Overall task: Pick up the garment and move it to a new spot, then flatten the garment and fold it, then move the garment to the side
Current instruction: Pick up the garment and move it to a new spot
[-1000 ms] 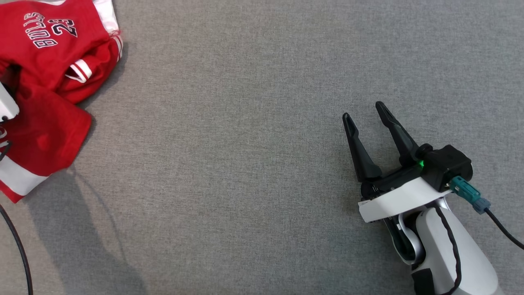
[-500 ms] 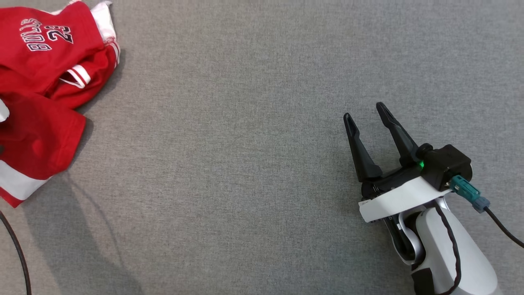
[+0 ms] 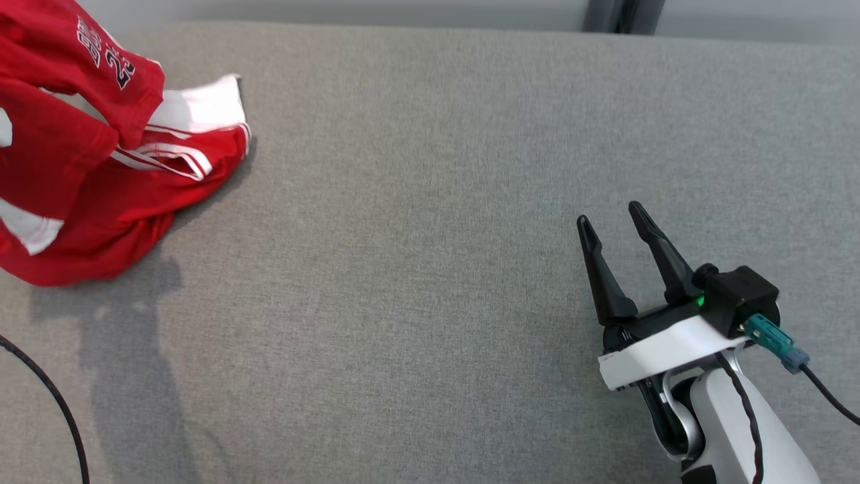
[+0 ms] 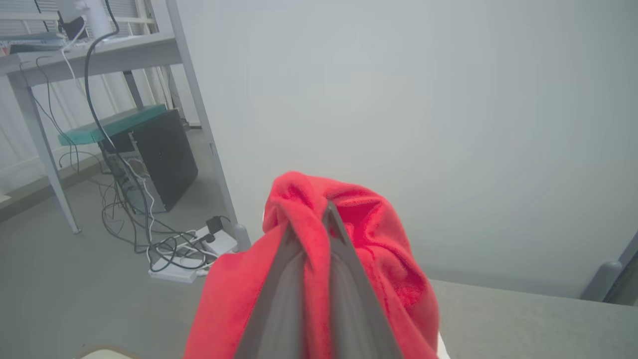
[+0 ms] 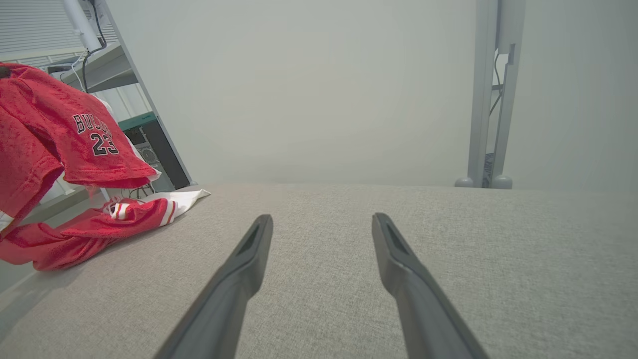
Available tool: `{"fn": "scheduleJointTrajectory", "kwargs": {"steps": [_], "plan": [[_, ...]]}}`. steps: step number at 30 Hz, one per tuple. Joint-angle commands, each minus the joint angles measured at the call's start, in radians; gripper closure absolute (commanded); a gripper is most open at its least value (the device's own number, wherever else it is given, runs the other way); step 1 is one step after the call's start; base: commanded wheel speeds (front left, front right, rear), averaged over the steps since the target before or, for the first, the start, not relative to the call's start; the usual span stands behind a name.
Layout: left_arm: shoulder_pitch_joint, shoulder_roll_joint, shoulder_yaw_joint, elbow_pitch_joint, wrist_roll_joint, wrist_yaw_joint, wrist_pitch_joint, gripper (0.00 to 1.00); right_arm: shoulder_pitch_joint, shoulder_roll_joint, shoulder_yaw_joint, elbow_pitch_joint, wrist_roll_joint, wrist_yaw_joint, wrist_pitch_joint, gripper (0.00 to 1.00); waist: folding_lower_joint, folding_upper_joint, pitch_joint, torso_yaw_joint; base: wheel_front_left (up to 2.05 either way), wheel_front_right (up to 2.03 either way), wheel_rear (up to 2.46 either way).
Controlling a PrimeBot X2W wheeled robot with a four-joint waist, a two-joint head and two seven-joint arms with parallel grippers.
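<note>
The garment is bunched between the fingers of our left gripper, which are clamped tight on a red fold that spills over both. From there it hangs, its lower part and a white sleeve resting at the far left of the grey fabric surface. Our right gripper is well apart at the right, fingers spread wide, holding nothing.

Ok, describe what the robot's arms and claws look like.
The right claw has two long black fingers tapering to points, on a black base with a white band. A green light glows beside a black block carrying a teal plug and black cable. The forearm is white with a twisted black cord along it. The left claw has dark grey fingers, equally pointed.
</note>
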Motion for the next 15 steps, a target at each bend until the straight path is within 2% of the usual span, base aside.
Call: {"fn": "scheduleJointTrajectory", "kwargs": {"steps": [1,6,15], "plan": [[0.003,0.001,-0.002,-0.012,0.003,-0.003,-0.014,1.00,0.013,-0.003,-0.007,-0.001,0.006,0.000,-0.002,0.00,0.0000,0.0000,-0.041,-0.001,0.00,0.00,0.00],[0.034,-0.022,-0.010,-0.109,-0.010,-0.019,-0.074,1.00,0.039,-0.002,-0.015,-0.006,0.022,0.000,-0.002,0.00,0.0000,0.0000,-0.106,-0.018,0.00,0.00,0.00],[0.181,-0.093,-0.071,-0.340,-0.038,-0.033,-0.069,1.00,0.075,-0.003,-0.037,-0.025,0.022,0.000,-0.002,0.00,0.0000,0.0000,-0.186,-0.092,0.00,0.00,0.00]]}}
